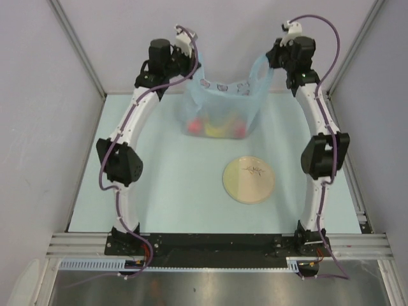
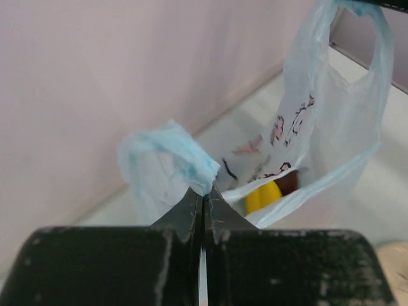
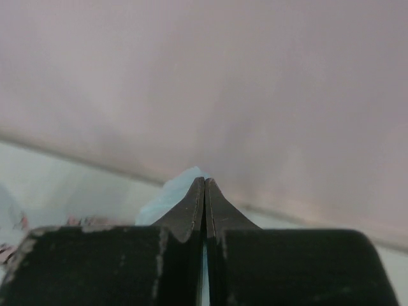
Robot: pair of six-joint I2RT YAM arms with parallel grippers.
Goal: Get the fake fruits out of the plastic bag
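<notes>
You had the left gripper (image 2: 203, 192) clamped on one loop handle (image 2: 167, 155) of the plastic bag (image 1: 220, 102), its two fingers pressed flat together with the crinkled blue film bunched at their tips. Your right gripper (image 3: 204, 183) was closed too, its fingers meeting with no gap and a scrap of pale blue film showing just behind the tips. From above, that was the other handle (image 1: 260, 69), drawn up taut to that gripper. Both arms reached to the far end of the table (image 1: 159, 185), close to the back wall (image 1: 236, 32), and the bag hung between the two raised grippers with its mouth spread open. Its lower part sat low at the far edge, but you could not tell from these views whether it rested on the table or hung just clear. The fake fruits (image 1: 215, 127) all lay inside the bag at the bottom, showing red, yellow and orange through the film. Through the open mouth, the left wrist view showed the yellow banana (image 2: 262, 196) touching the dark maroon one (image 2: 289, 183). The bag's white patch with small printed pictures faced that camera. The round tan plate (image 1: 249, 180) lay on the table nearer the arm bases, right of centre and well apart from the bag.
</notes>
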